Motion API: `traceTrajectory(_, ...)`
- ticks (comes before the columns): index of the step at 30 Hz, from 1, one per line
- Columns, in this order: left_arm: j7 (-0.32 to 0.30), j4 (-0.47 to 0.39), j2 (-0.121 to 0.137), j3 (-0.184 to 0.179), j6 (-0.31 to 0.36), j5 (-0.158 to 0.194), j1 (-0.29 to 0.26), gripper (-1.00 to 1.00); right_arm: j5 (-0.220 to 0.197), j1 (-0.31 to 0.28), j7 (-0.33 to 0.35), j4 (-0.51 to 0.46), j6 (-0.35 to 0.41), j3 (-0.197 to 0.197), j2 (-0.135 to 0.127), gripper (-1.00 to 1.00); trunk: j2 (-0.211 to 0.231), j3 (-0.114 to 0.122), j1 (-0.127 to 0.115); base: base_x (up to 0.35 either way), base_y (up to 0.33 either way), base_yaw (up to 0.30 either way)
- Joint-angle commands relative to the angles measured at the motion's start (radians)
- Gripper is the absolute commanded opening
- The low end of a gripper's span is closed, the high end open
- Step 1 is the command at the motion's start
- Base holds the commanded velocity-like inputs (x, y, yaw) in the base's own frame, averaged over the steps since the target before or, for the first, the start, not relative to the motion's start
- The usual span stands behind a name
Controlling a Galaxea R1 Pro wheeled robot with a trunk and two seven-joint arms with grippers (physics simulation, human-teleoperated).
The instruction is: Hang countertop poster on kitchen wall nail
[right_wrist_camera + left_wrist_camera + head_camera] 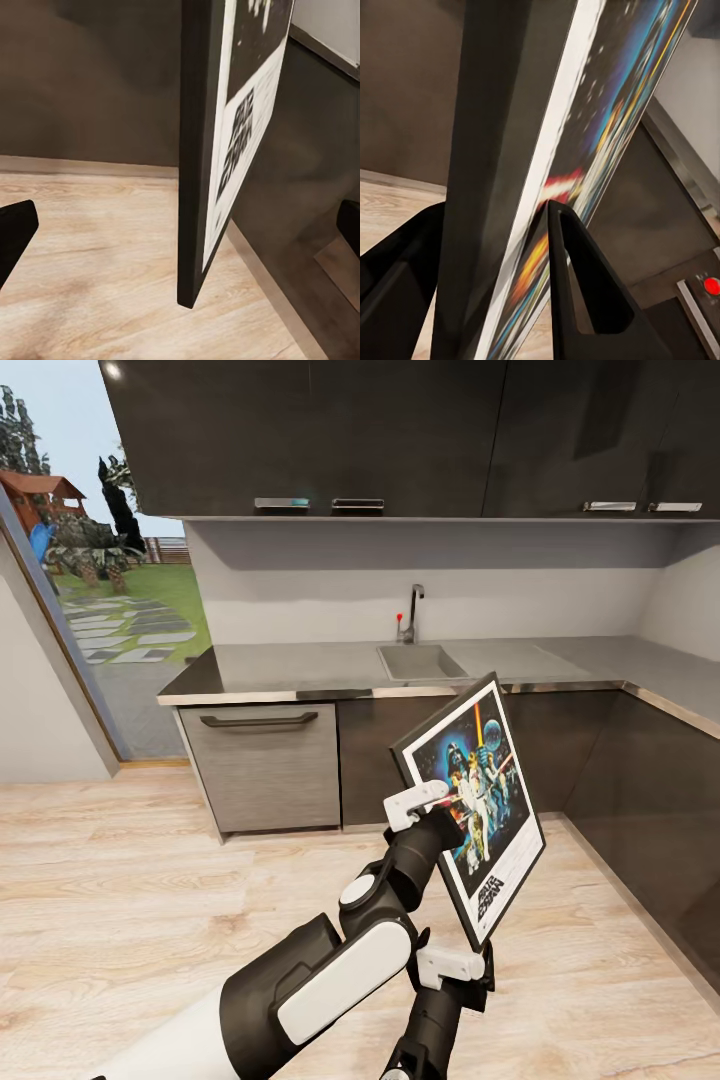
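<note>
The poster (475, 805) is up in the air, off the counter (560, 665), in front of the dark cupboards and above the wood floor (130, 880). It stands almost upright and leans a bit. The left gripper (432, 812) pinches its left edge, with one black finger (574, 277) on the picture side and one on the back. The right gripper (470, 970) is at the bottom corner, but its fingers stand wide apart and do not touch the frame, so it is let go. The poster looks thin, flat and stiff, and likely light. Its smooth frame could slip or swing when held by one edge only. A good place to hold it is the side edges, low down, so the top stays free for a nail.
</note>
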Motion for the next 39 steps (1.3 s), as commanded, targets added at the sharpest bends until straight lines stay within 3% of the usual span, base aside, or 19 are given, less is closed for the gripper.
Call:
traceTrajectory(1,0.006,-0.001,0.0,-0.001,0.002,0.002,-0.001,-1.0,0.003,-0.001,-0.004,0.0,0.01,0.001,0.0,1.0,-0.001,-0.001,0.0,0.0,0.0,0.0)
traceTrajectory(8,0.006,0.0,0.0,0.0,0.001,0.001,-0.001,-1.0,0.004,0.0,-0.004,-0.001,0.012,0.002,0.0,1.0,-0.001,-0.001,0.0,0.0,0.0,0.0)
traceTrajectory(17,0.013,-0.02,0.002,0.004,0.052,0.053,-0.001,-1.0,0.031,0.0,-0.03,-0.007,-0.03,0.006,-0.003,1.0,-0.001,-0.001,0.0,0.0,0.0,0.0)
traceTrajectory(39,0.05,-0.04,0.004,0.003,0.069,0.056,-0.001,-1.0,0.032,-0.002,-0.033,0.039,-0.041,0.005,-0.004,1.0,-0.001,-0.001,0.0,0.0,0.0,0.0)
